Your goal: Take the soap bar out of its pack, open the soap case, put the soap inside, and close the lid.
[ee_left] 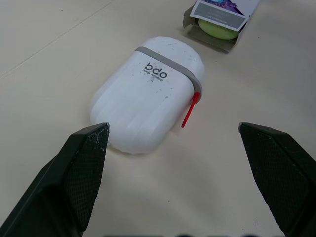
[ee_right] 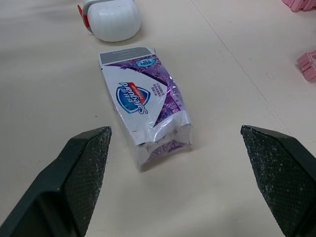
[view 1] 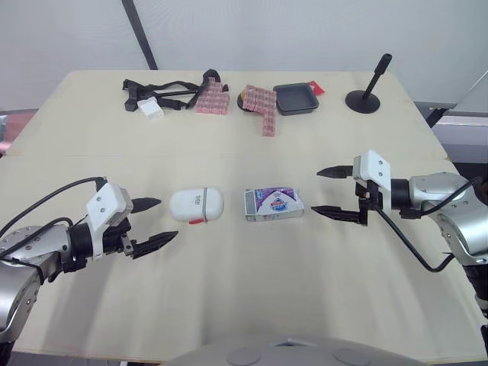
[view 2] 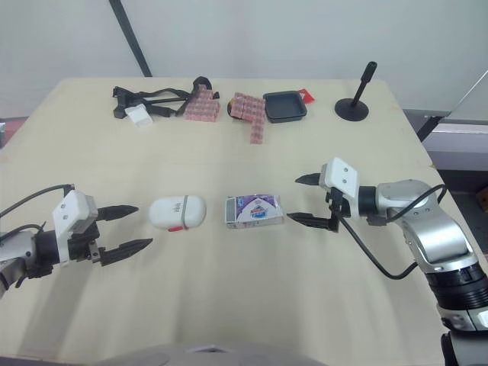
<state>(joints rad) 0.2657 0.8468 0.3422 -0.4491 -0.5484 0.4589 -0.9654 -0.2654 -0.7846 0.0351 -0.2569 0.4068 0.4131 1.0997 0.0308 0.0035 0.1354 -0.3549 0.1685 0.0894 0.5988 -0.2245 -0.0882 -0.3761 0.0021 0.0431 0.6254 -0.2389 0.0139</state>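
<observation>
A pale wooden desk (view 1: 252,290) seen from above, with a robot arm reaching in from each side.

Near the middle of the desk lies a white oval soap case (view 1: 197,205). Its lid is shut, a grey band runs around it, and a small red tab (ee_left: 189,111) sticks out at the band. Just beside it, on the robot's right and not touching it, lies the soap pack (view 1: 274,204), a white and purple carton lying flat. The end of the pack that faces the case is open, and the left wrist view shows a pale green shape inside, probably the soap bar (ee_left: 217,28). The pack's other end is crumpled.

The left jaws are spread wide open and hold nothing. They sit low over the desk near the case, on its left side, apart from it.

The right jaws are also wide open and empty. They point at the crumpled end of the pack from the right, near it and not touching.

Along the far edge of the desk, well apart from the rest, are tangled black straps (view 1: 164,93), two clusters of pink blocks (view 1: 212,101), a square black tray (view 1: 296,99) and a black stand (view 1: 366,95) with a round base.
</observation>
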